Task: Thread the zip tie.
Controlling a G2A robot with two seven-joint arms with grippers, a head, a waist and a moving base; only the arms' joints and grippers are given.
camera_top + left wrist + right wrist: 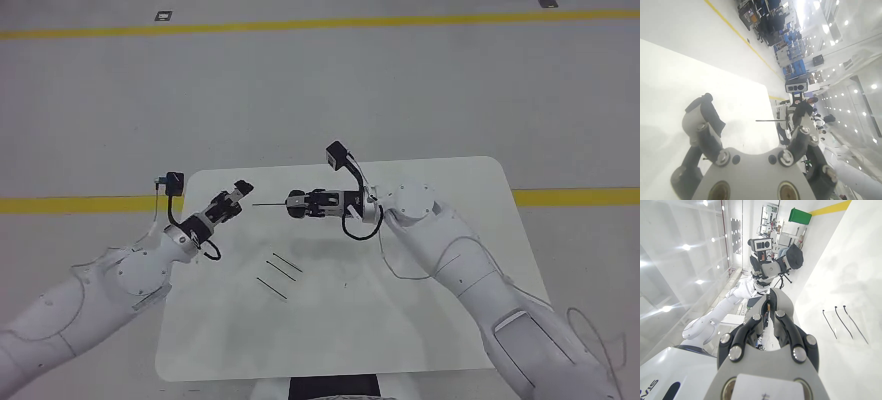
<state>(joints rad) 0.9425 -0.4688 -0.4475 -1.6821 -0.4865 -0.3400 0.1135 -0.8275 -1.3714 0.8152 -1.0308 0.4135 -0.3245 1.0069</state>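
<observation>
Pinching a black zip tie [268,204] in the right gripper [293,204], both fingers pressing tight on one end. Holding it level above the white table [430,300], toward the far edge, with the free tip pointing at the left gripper [240,196]. Hanging the left gripper just beyond that tip, spread wide, gripping nothing and touching nothing.

Showing up in the left wrist view as a thin dark line: the zip tie [768,120], lining up with the gap of the left gripper [755,106]. Not allowing a call there on whether the tip is already inside that gap or just short of it.

Closing to a narrow slit in the right wrist view: the right gripper [770,294], facing the left gripper [772,266] farther off. Hiding the held end between the pads there.

Lying flat on the table nearer the robot: three spare zip ties [277,274], side by side, slanting, roughly parallel, well apart from both grippers. Appearing again in the right wrist view, spare zip ties [843,322] each carrying a small head at one end.
</observation>
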